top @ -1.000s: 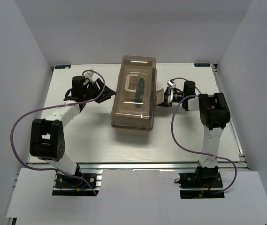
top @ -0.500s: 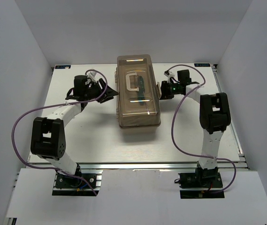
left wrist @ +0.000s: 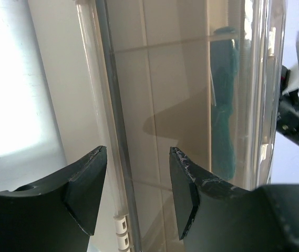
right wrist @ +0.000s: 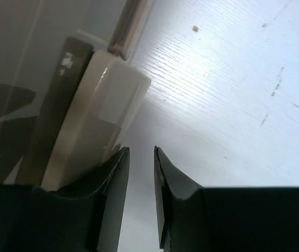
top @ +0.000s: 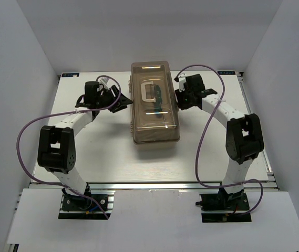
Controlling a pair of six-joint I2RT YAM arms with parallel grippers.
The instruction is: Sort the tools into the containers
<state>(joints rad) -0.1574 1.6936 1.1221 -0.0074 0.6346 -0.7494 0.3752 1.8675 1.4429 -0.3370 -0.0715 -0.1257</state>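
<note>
At mid-table, a shut toolbox (top: pixel 154 102) sits between left gripper (left wrist: pixel 137 155), jaws apart, and right gripper (right wrist: pixel 141 152), jaws narrowly apart beside the latch (right wrist: pixel 104 105). Opening seems in hand; next, catch that latch.

- The left arm (top: pixel 54 152) and right arm (top: pixel 242 139) have white links joined by boxy black joint housings.
- A thin purple cable (top: pixel 19 144) loops off each arm.
- The left gripper (left wrist: pixel 137 157) and right gripper (right wrist: pixel 141 152) have matte black wedge fingers (left wrist: pixel 86 181) with pale scuffed edges.
</note>
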